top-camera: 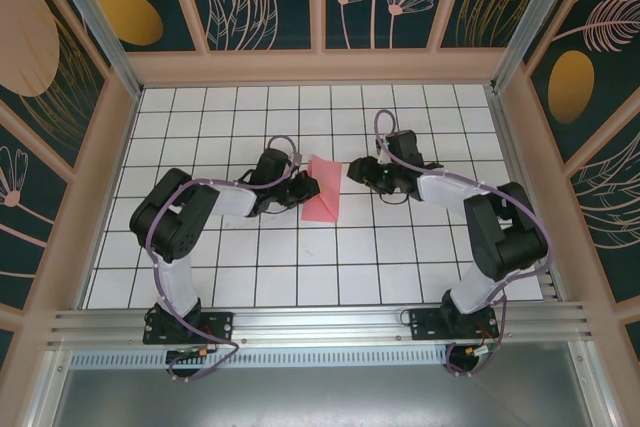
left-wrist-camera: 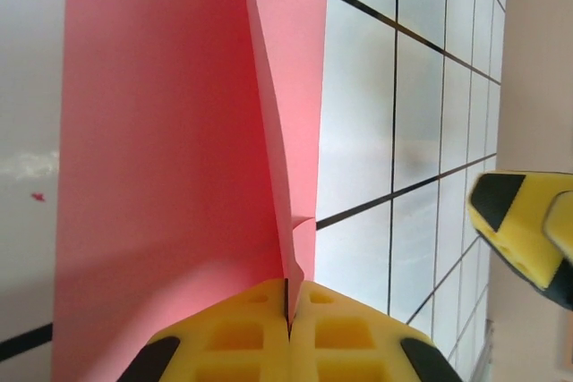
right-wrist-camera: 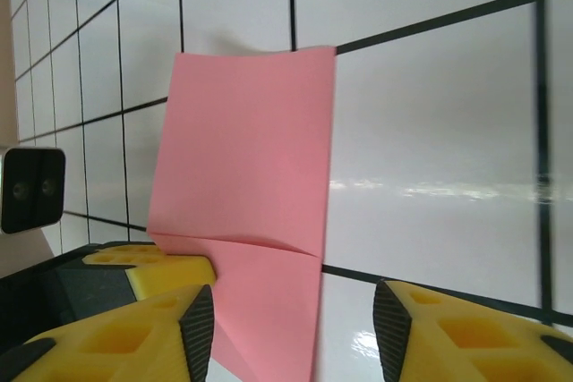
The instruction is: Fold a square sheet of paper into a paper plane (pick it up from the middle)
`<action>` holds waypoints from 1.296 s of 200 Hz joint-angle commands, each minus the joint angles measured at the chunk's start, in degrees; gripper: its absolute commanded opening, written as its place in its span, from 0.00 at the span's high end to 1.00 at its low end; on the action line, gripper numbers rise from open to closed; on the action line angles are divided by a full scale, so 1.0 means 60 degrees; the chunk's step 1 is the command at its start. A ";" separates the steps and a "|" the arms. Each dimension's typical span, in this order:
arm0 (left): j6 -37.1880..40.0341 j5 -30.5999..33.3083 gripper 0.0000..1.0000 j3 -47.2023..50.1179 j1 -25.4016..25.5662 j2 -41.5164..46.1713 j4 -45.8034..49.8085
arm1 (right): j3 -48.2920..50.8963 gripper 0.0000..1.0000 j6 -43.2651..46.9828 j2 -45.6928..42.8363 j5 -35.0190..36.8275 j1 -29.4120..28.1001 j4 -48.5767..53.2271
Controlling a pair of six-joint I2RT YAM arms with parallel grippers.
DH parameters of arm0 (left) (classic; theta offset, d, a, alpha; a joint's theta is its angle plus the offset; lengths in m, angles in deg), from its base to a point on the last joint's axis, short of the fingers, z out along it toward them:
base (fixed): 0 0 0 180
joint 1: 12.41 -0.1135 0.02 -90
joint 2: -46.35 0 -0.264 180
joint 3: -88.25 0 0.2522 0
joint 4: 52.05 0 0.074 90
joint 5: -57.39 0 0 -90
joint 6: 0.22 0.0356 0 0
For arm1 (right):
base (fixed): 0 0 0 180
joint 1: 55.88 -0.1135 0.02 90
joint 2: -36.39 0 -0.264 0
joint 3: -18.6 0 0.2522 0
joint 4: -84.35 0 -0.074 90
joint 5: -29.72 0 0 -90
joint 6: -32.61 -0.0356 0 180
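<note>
The salmon-pink sheet of paper (top-camera: 322,190) lies partly folded in the middle of the gridded table, one flap raised. My left gripper (top-camera: 303,187) is shut on the raised flap's near edge; in the left wrist view the paper (left-wrist-camera: 179,131) rises from between the closed yellow fingers (left-wrist-camera: 349,333). My right gripper (top-camera: 352,171) hovers just right of the paper, open. In the right wrist view the sheet (right-wrist-camera: 246,149) lies between and beyond its spread fingertips (right-wrist-camera: 398,328), with a crease across it. The left gripper's yellow finger (right-wrist-camera: 166,270) shows at the paper's left edge.
White gridded tabletop (top-camera: 300,267) with free tiles in front and behind. Wooden frame walls (top-camera: 320,67) close in the back and both sides. A metal rail (top-camera: 320,322) runs along the near edge by the arm bases.
</note>
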 commanded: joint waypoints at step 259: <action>0.3518 1.1329 0.97 -0.7414 0.2225 -0.3113 1.1101 | 0.2441 0.01 -0.0119 -0.4403 0.2423 0.1910 0.0844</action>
